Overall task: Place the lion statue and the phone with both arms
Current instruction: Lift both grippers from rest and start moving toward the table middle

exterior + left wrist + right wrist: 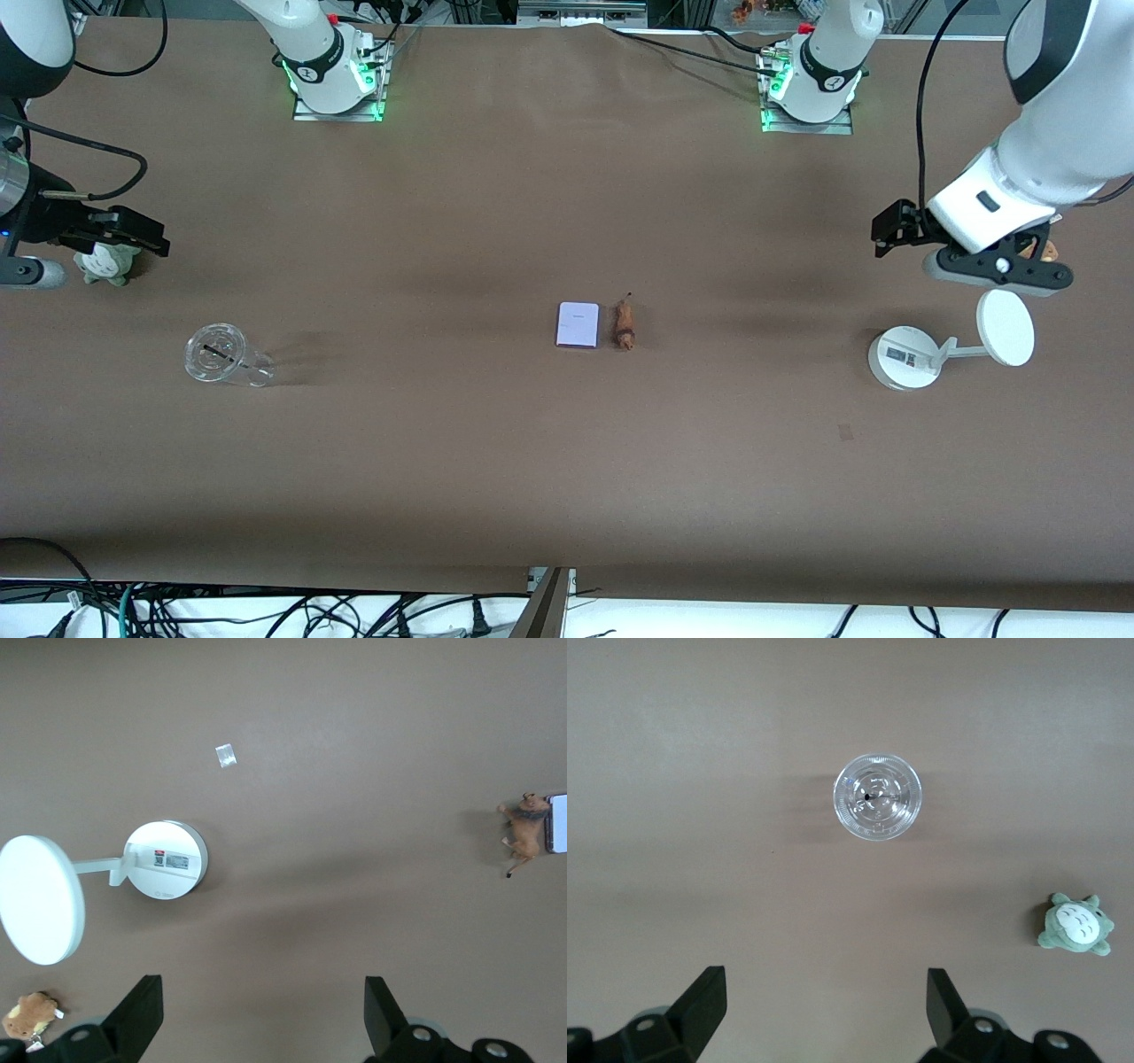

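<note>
The lion statue (625, 325), a tiny orange-brown figurine, lies on the brown table at its middle. The phone (578, 324), a flat white-lavender slab, lies flat right beside it, on the side toward the right arm's end. Both also show at the edge of the left wrist view: the lion statue (523, 831) and a sliver of the phone (558, 822). My left gripper (890, 229) hangs open and empty over the table at the left arm's end, its fingers (142, 1010) wide apart. My right gripper (133, 232) hangs open and empty over the right arm's end, fingers (704, 1001) wide apart.
A white round-based stand (905, 357) with a disc (1005, 328) stands under the left gripper, and a small tan figure (1050, 251) sits by it. A clear glass (221, 354) and a grey-green plush toy (106, 264) sit at the right arm's end.
</note>
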`<action>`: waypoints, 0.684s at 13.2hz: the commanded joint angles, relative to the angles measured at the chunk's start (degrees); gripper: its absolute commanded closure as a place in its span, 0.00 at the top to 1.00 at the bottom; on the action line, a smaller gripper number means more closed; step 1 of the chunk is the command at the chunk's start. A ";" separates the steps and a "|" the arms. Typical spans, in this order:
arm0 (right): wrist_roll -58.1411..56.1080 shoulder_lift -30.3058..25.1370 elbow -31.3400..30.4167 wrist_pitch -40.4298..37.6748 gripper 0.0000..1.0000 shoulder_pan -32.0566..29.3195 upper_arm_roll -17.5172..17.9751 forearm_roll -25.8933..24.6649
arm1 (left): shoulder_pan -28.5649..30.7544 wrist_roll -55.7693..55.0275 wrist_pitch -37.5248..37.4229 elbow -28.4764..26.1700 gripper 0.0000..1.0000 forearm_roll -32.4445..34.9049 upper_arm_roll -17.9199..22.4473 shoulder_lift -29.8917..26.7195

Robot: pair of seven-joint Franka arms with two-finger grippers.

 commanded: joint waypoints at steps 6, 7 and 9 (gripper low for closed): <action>-0.47 8.09 1.85 3.29 1.00 2.27 0.79 2.72 | -4.23 -5.12 2.34 2.19 1.00 -6.25 -1.00 9.14; 0.49 9.24 1.85 6.10 1.00 3.33 0.79 2.72 | -4.58 -5.91 5.39 2.10 1.00 -9.95 -1.00 10.63; 0.58 11.96 1.85 10.32 1.00 4.39 0.79 2.81 | -7.21 -7.75 10.41 1.92 1.00 -11.57 -1.00 13.01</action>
